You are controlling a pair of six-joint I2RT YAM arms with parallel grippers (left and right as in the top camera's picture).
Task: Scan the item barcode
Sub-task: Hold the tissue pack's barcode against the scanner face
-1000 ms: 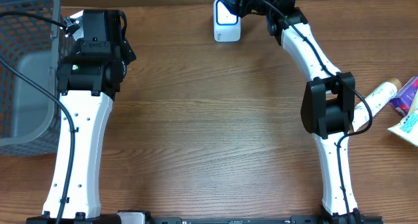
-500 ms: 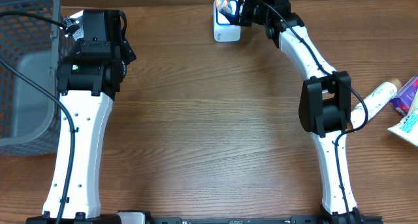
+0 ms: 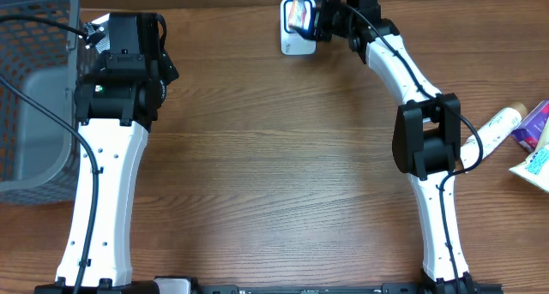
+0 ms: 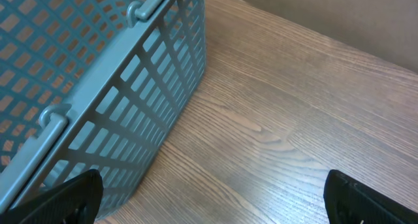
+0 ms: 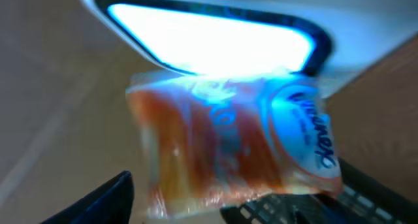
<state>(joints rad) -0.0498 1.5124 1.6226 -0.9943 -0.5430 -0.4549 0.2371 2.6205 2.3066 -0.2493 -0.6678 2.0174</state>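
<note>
- Orange packet (image 3: 298, 15) is way out at the far edge of the desk (image 3: 274, 174), so I'm working out towards it.
- Nearest bit: the left gripper (image 4: 219, 201) just hangs over bare wood beside the grey basket (image 4: 98, 87). Its jaws are spread as wide as they go, with nothing in them.
- Further out, the right gripper (image 5: 238, 196) has the packet sitting between its jaws, right in front of the scanner (image 5: 209, 34) and its lit window.
- What's new: a second ago only a sliver of the packet showed above the scanner from overhead. Now it has swung down over the scanner's top end, with its broad face showing.
- The right jaws have also been widening. The wrist shot is too blurry to tell whether they're gripping it or letting go.
- My read: this is the actual "show it to the reader" step, so the task is close to done if the code gets caught.
- Orientation: in the wrist view the long axis runs side to side, roughly along the window's long edge and rising a little to the right. The oval logo is at the right end.
- The printed face points at the camera. The side facing the window is hidden, and I can't spot a barcode.
</note>
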